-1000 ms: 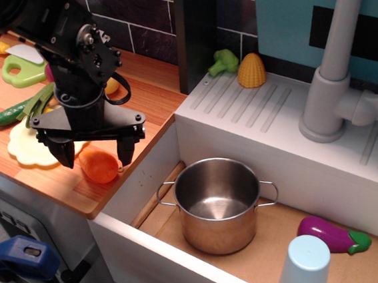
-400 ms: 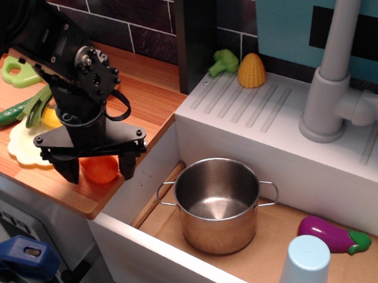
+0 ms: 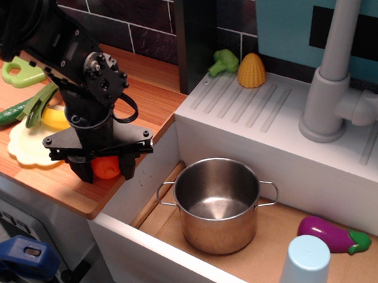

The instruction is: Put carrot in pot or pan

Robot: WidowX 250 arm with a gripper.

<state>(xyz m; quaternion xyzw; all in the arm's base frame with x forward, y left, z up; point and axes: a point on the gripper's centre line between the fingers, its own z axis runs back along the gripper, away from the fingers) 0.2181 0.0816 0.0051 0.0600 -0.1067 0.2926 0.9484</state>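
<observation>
The orange carrot [image 3: 106, 167] lies on the wooden counter [image 3: 52, 185] near its right front edge. My black gripper [image 3: 106, 171] points down over it, its two fingers pressed against the carrot's left and right sides, so only the carrot's middle shows between them. The shiny steel pot [image 3: 216, 206] with two loop handles stands upright and empty in the sink basin [image 3: 267, 261], to the right of and below the gripper.
A pale blue cup [image 3: 304, 264] and a purple eggplant [image 3: 332, 233] sit in the basin right of the pot. Broccoli [image 3: 223, 61] and corn [image 3: 251, 70] rest on the drainboard. A grey faucet [image 3: 333, 74] stands at the right. A banana [image 3: 54, 117] and green toys lie behind the gripper.
The gripper has come down over the carrot and its fingers have closed in from wide apart to the carrot's sides. The pot has not moved.
</observation>
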